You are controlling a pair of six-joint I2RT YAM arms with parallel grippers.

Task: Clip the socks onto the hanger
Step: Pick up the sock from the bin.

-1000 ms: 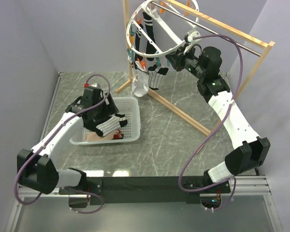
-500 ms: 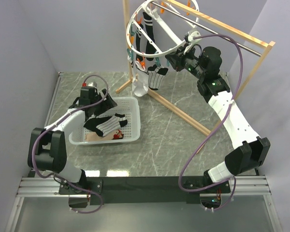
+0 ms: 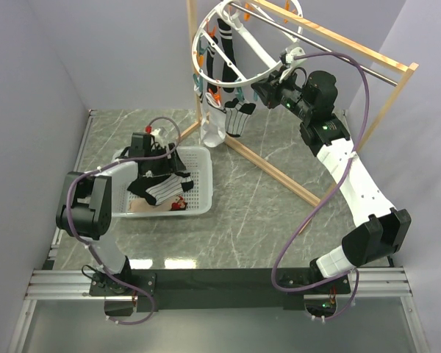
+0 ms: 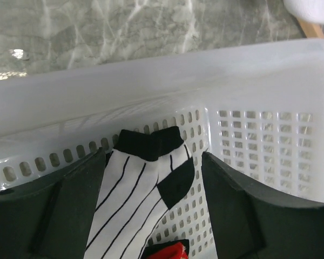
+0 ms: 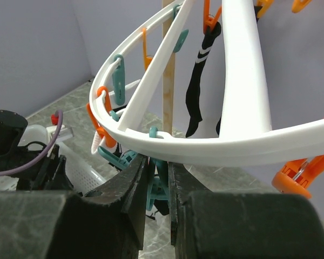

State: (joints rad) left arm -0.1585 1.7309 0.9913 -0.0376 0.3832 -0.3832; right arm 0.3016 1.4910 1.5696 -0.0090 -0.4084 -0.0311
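left gripper [image 4: 151, 162] has swung toward the perforated basket [image 4: 270, 135] wall, jaws released astride the striped sock [image 4: 132, 199]; right gripper [image 5: 157, 178] unmoved, jaws clenched on a teal clip [image 5: 157, 191].

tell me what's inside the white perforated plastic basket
A white sock with thin black stripes and black trim, a small red item beside it, and something pale peach. What lies under the sock and the left gripper is hidden.

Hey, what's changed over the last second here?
The left pincer swung toward the far wall of the basket as its arm folded up; it hangs open around the striped sock. The right pincer, shut on a teal clip, the hanger and the hung socks stayed put.
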